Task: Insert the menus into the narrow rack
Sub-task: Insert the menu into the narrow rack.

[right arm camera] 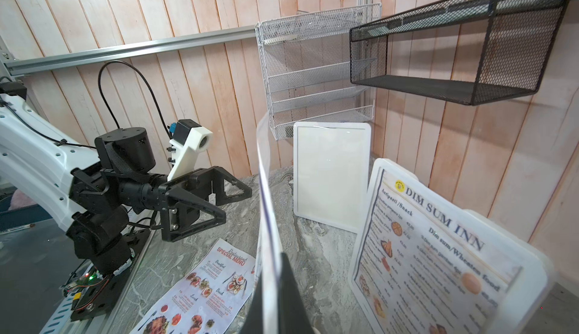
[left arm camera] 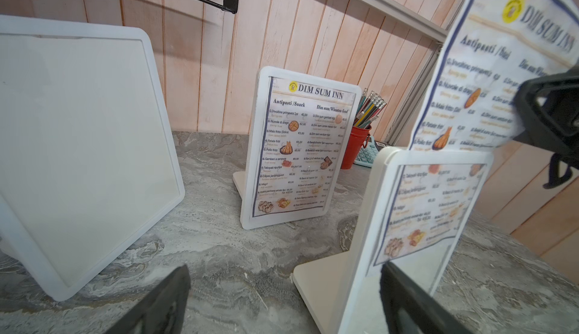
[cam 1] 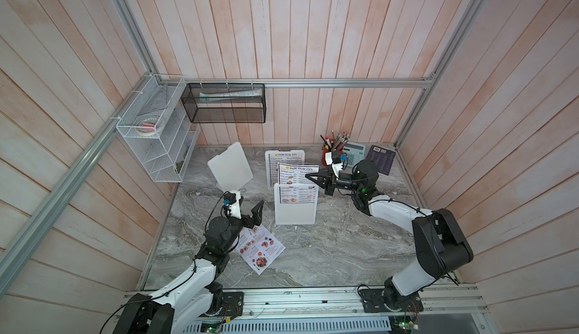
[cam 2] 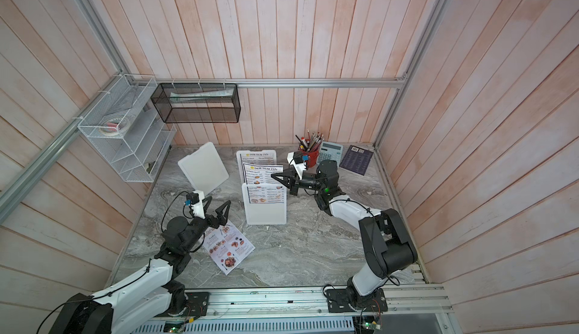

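Observation:
A white "DIM SUM INN" menu (cam 1: 297,175) (left arm camera: 479,81) stands half-inserted in the front narrow rack (cam 1: 294,213) (cam 2: 266,215), a white upright stand. My right gripper (cam 1: 308,176) (right arm camera: 277,294) is shut on that sheet's right edge. A second "DIM SUM INN" menu (cam 1: 283,157) (left arm camera: 297,147) sits fully in the stand behind. At the left, a third white stand (cam 1: 230,168) (right arm camera: 332,172) holds nothing. The colourful Special Menu (cam 1: 261,249) (right arm camera: 203,288) lies flat on the table. My left gripper (cam 1: 249,207) (left arm camera: 282,301) hovers open just beyond its far corner, holding nothing.
A red pencil cup (cam 1: 332,155), a calculator (cam 1: 354,152) and a dark booklet with a barcode (cam 1: 380,158) sit at the back right. A white wire rack (cam 1: 153,135) and a black mesh shelf (cam 1: 225,103) hang on the walls at the back left.

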Motion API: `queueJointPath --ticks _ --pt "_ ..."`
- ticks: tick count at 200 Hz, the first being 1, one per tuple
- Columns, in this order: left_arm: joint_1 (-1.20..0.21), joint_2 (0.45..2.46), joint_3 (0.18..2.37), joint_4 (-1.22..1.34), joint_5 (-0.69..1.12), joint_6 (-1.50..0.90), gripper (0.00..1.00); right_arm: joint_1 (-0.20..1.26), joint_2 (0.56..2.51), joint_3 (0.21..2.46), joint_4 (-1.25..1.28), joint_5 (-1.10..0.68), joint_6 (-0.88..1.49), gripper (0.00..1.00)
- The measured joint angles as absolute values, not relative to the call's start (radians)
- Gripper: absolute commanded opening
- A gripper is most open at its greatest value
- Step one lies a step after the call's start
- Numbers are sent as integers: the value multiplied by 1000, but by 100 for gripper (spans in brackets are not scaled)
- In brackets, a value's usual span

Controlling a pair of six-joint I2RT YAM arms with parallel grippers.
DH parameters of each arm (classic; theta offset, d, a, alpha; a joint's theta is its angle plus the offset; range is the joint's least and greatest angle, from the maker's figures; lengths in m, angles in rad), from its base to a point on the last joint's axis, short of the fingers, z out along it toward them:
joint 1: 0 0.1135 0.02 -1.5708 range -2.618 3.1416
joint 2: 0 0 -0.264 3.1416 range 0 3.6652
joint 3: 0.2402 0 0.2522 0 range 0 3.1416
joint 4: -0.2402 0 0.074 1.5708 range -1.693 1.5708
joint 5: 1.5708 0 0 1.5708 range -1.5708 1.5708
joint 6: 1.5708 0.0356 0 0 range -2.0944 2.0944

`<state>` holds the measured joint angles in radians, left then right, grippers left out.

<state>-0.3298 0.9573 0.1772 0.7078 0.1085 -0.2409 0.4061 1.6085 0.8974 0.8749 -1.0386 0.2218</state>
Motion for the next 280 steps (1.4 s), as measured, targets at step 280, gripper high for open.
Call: queueJointPath --ticks 280 --pt "-330 927 151 722 109 -248 97 423 1614 843 916 -948 240 7"
